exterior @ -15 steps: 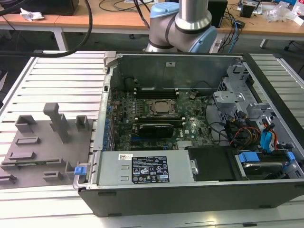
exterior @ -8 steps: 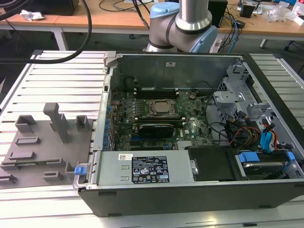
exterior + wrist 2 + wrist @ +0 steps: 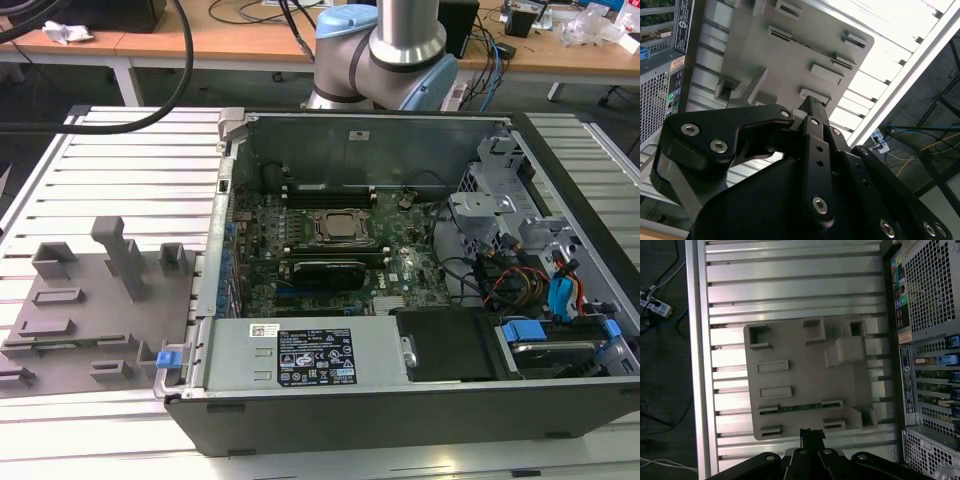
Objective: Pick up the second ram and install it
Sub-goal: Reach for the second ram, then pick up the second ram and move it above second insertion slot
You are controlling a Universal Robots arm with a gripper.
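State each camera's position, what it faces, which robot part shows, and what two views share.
Exterior view: off the arm, facing the computer case; arm behind it.
First wrist view: wrist-mounted, facing the holder tray with the second ram; gripper shows.
Second wrist view: wrist-mounted, behind the gripper, facing the holder tray.
Wrist views share: holder tray, gripper.

A: Anyone see the whole second ram [image 3: 800, 408]? I only get a thin green edge, rest is sunk in a slot of the gray holder [image 3: 790, 350].
B: Same. Detail on it's too tiny to make out, and the hand [image 3: 811, 434] is cut off at the first wrist view's edge.
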